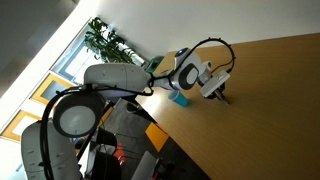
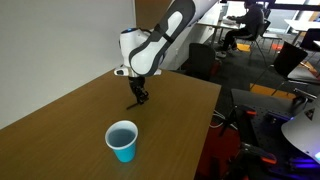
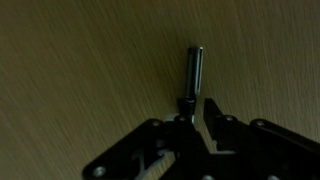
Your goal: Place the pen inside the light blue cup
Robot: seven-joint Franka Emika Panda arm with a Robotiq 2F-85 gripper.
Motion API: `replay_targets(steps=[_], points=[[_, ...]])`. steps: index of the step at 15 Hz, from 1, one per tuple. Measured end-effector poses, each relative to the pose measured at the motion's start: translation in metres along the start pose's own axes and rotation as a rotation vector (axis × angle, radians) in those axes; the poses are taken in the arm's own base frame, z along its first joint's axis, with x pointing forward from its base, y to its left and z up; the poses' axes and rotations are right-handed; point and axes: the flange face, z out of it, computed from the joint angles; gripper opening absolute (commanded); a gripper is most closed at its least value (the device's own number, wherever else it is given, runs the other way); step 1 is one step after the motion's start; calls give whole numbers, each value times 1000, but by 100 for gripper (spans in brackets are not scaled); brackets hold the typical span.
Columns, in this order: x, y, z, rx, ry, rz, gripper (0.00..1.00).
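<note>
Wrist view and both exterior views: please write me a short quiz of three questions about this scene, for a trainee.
1. True or false: the pen is already inside the light blue cup.
2. Choose one: in the wrist view, the surface under the pen is A) the wooden table, B) a plate, C) a cloth.
3. Fill in: in an exterior view the gripper is low at the table, apart from the cup, and the cup stands ____ (upright / tipped over).

Key: 1 false; 2 A; 3 upright.
</note>
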Motion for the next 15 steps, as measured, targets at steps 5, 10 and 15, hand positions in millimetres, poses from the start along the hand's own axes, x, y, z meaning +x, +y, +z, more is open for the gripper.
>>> replay_targets(steps=[5,10,15], points=[[1,2,-2,-3,1,1,3],[4,6,-12,-14,19,-2,3],[9,15,-68,-40,144,-65,3]])
